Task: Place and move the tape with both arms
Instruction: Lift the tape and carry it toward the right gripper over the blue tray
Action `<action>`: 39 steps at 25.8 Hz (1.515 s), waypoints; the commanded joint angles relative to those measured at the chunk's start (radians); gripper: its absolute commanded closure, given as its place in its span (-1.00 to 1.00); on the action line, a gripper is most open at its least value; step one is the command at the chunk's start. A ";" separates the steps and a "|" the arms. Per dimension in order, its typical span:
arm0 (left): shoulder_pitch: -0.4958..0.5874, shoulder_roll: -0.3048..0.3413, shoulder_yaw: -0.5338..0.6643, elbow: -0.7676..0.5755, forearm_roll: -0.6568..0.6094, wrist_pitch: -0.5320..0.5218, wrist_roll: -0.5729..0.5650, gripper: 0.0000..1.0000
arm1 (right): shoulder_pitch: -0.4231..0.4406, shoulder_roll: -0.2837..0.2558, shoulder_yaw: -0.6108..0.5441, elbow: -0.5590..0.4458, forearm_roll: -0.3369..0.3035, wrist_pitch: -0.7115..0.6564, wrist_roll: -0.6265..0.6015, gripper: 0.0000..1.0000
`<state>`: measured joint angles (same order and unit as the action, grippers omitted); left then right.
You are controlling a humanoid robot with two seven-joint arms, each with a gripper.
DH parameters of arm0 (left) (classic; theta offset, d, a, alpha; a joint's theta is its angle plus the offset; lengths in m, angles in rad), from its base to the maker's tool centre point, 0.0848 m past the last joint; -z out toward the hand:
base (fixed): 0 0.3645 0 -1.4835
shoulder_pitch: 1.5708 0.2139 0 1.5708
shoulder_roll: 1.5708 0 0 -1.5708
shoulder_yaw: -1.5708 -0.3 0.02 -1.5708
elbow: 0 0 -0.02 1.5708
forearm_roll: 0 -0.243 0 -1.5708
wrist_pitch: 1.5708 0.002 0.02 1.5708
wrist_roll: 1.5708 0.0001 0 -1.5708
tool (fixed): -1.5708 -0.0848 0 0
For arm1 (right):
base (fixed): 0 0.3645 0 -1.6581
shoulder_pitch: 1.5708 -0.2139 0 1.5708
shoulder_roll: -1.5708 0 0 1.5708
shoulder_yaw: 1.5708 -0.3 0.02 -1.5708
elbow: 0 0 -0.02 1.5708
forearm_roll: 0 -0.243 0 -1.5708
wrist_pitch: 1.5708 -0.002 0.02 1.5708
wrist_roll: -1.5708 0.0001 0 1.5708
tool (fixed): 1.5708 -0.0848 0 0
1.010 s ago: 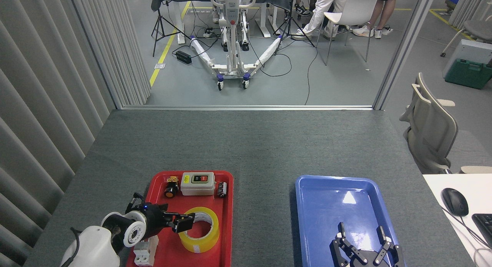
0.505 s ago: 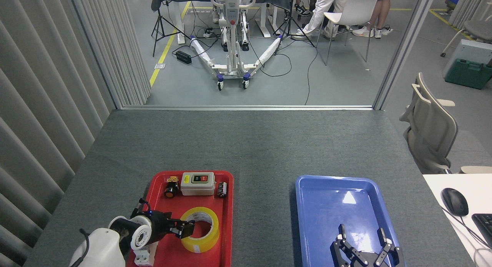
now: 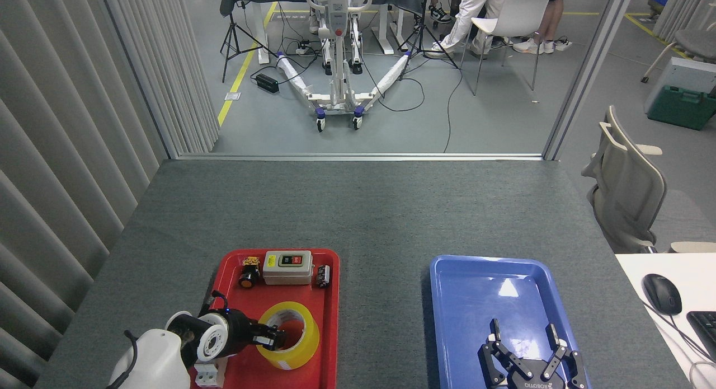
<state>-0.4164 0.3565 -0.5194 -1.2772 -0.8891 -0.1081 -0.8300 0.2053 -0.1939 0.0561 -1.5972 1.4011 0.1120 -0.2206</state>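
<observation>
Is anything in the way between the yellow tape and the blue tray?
Nothing visible. The tape lies in the red tray, and only bare grey table separates it from the blue tray.

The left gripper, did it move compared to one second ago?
Yes. The left gripper moved down and right against the fixed red tray, reaching into the tape core.

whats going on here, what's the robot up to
The left gripper is reaching into the tape, a yellow roll lying flat in the red tray, with fingertips at the roll's wall and core. The roll is not lifted. The right gripper hangs open over the blue tray, holding nothing.
</observation>
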 commanded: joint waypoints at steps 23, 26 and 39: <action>-0.105 -0.220 -0.053 0.174 0.118 -0.677 0.664 1.00 | -0.021 -0.202 0.053 -0.053 -0.019 -0.718 -0.218 -1.00; -0.101 -0.217 -0.064 0.167 0.122 -0.677 0.666 1.00 | -0.050 -0.223 0.106 -0.041 -0.024 -0.822 -0.212 -1.00; -0.041 -0.209 -0.103 0.101 0.121 -0.677 0.663 1.00 | -0.113 -0.226 0.188 0.020 -0.040 -0.876 -0.186 -1.00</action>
<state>-0.4836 0.1411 -0.6227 -1.1409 -0.7685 -0.7851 -0.1677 0.1081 -0.4208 0.2436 -1.5970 1.3639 -0.7761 -0.4095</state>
